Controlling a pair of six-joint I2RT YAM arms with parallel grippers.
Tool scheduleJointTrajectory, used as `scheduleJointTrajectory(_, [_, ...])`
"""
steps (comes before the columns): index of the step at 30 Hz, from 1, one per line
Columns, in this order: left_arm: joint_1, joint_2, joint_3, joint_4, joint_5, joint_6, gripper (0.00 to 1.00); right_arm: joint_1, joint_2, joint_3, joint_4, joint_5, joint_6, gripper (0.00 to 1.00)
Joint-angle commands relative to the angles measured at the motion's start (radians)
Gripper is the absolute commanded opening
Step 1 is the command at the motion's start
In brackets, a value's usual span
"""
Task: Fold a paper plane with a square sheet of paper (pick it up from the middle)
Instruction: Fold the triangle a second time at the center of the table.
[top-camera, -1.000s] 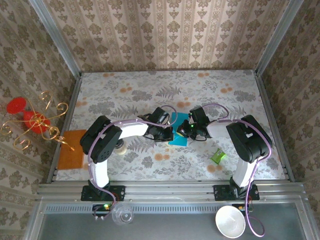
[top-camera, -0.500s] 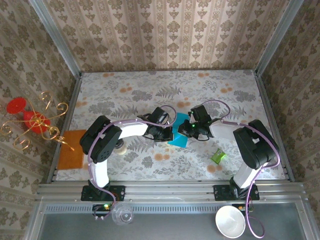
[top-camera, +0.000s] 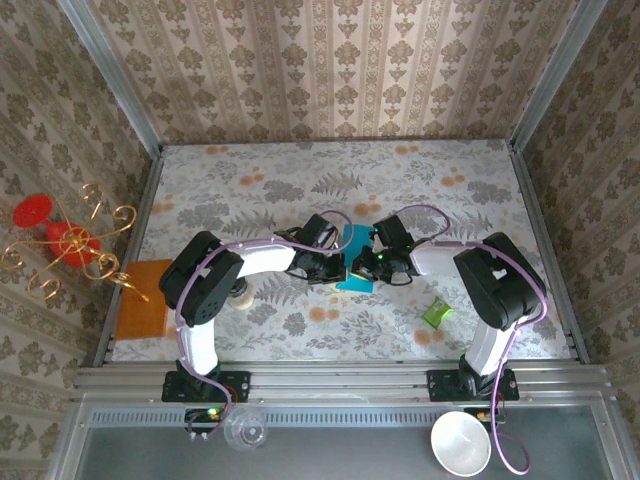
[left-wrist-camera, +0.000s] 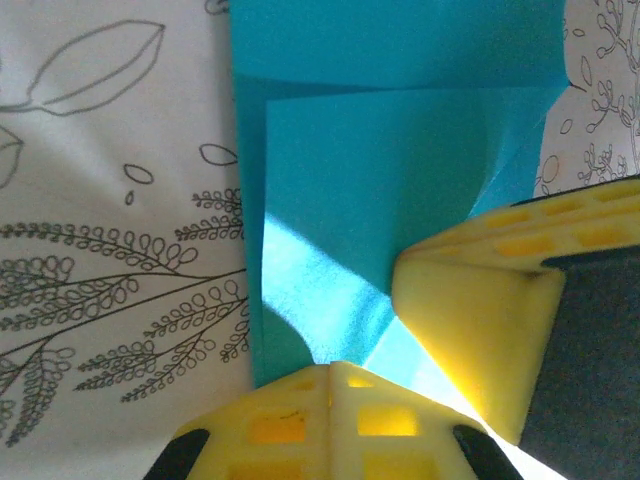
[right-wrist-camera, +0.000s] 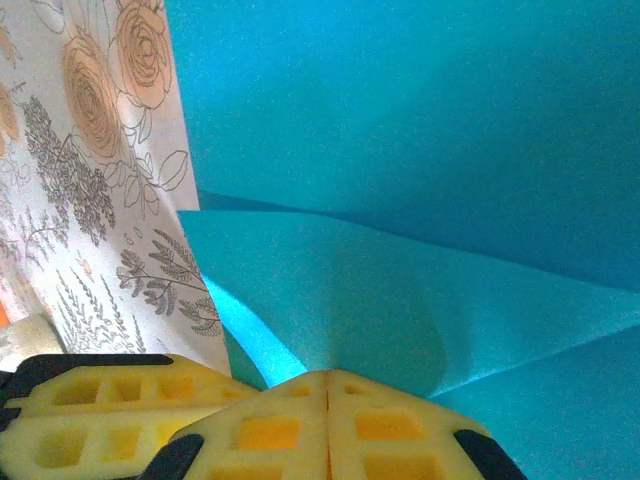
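Top external view: the paper (top-camera: 352, 238) lies partly folded at the centre of the surface (top-camera: 250, 190). The left gripper (top-camera: 334, 265) and right gripper (top-camera: 363, 263) meet over it, tips close together. Left wrist view: the left gripper (left-wrist-camera: 330, 372) has its fingers pressed fully together, pinching a raised flap of the paper. Right wrist view: the right gripper (right-wrist-camera: 327, 378) is likewise fully closed, its tips sliding over the folded paper. A green wrapper (top-camera: 435, 313) lies apart, on the right.
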Motion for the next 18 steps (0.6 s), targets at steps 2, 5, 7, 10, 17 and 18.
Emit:
scheduleJointTrajectory(2, [0.013,0.027,-0.052,-0.079,-0.015,0.002,0.00,-0.089,0.022,-0.049,0.013,0.051,0.017,0.09])
scheduleJointTrajectory(5, [0.018,0.026,-0.072,-0.077,-0.015,-0.002,0.00,-0.158,0.018,-0.072,0.036,0.047,0.020,0.09])
scheduleJointTrajectory(7, [0.021,0.024,-0.078,-0.073,-0.012,-0.004,0.00,-0.207,0.015,-0.086,0.049,0.027,0.027,0.10])
scheduleJointTrajectory(10, [0.021,0.024,-0.072,-0.071,-0.007,-0.001,0.00,-0.254,-0.010,-0.089,0.030,0.015,0.012,0.10])
scheduleJointTrajectory(17, [0.022,0.029,-0.048,-0.072,0.004,0.002,0.00,-0.246,-0.145,-0.091,-0.001,0.007,-0.034,0.09])
scheduleJointTrajectory(18, [0.021,0.028,-0.046,-0.073,0.005,0.002,0.00,-0.231,-0.162,-0.094,0.001,0.003,-0.037,0.09])
